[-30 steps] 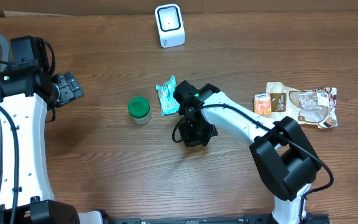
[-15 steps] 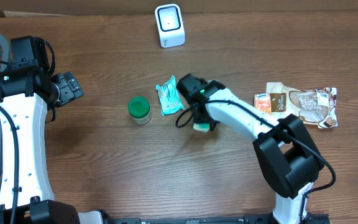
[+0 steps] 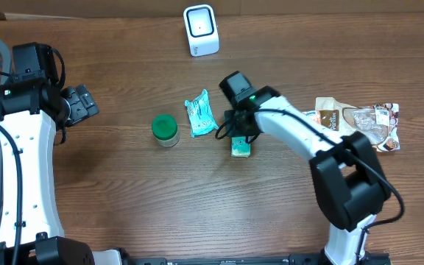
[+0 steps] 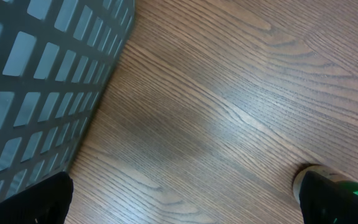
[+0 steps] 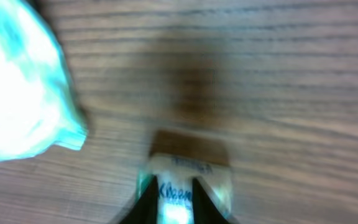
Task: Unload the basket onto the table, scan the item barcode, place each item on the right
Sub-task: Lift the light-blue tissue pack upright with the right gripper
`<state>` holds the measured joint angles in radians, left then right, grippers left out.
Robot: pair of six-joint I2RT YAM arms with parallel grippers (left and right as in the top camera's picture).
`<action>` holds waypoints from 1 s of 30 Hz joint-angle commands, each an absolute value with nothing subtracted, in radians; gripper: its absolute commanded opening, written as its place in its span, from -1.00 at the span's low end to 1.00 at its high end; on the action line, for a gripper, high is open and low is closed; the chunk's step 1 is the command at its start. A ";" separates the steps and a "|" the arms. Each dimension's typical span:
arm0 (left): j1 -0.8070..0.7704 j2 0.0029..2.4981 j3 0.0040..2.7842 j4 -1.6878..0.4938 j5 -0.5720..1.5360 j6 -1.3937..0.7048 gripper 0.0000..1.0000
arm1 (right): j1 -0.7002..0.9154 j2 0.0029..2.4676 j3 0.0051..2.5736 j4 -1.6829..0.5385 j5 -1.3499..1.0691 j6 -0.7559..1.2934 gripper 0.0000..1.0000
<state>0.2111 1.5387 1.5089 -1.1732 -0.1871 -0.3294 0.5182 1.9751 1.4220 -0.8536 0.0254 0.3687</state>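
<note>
A small green-and-white tissue pack (image 3: 241, 148) lies on the wooden table, printed face up in the right wrist view (image 5: 219, 180). My right gripper (image 3: 237, 137) hangs directly over it. Its dark fingertips (image 5: 176, 190) stand a little apart, with the pack's blue lettering showing between them and the pack spreading wider than both; this view is blurred. The white barcode scanner (image 3: 200, 29) stands at the table's far edge. My left gripper (image 3: 84, 103) is far to the left, jaws wide open over bare wood (image 4: 182, 202), holding nothing.
A teal packet (image 3: 199, 115) lies just left of the right gripper, also bright in the right wrist view (image 5: 17, 93). A green-lidded jar (image 3: 165, 130) stands further left. Snack packets (image 3: 359, 124) lie at the right. A grey mesh basket (image 4: 36, 93) sits by the left arm.
My right arm swung right and toward the far edge, uncovering the tissue pack on the table. Its fingers have parted slightly. The left arm has not moved.
</note>
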 commanded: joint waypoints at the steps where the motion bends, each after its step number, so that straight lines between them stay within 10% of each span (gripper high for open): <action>1: 0.209 1.538 1.507 -1.171 -0.183 -0.310 0.99 | 0.456 1.809 1.494 -0.896 -0.149 0.341 -0.25; 7: 0.209 1.538 1.507 -1.171 -0.183 -0.310 0.99 | 0.398 1.742 1.485 -1.100 -0.215 0.373 0.18; 13: 0.209 1.538 1.507 -1.171 -0.183 -0.310 0.99 | 0.400 1.745 1.188 -0.876 -0.345 0.508 -0.21; 30: 0.209 1.538 1.507 -1.171 -0.183 -0.310 0.99 | 0.400 1.780 0.920 -0.485 -0.384 0.638 -0.40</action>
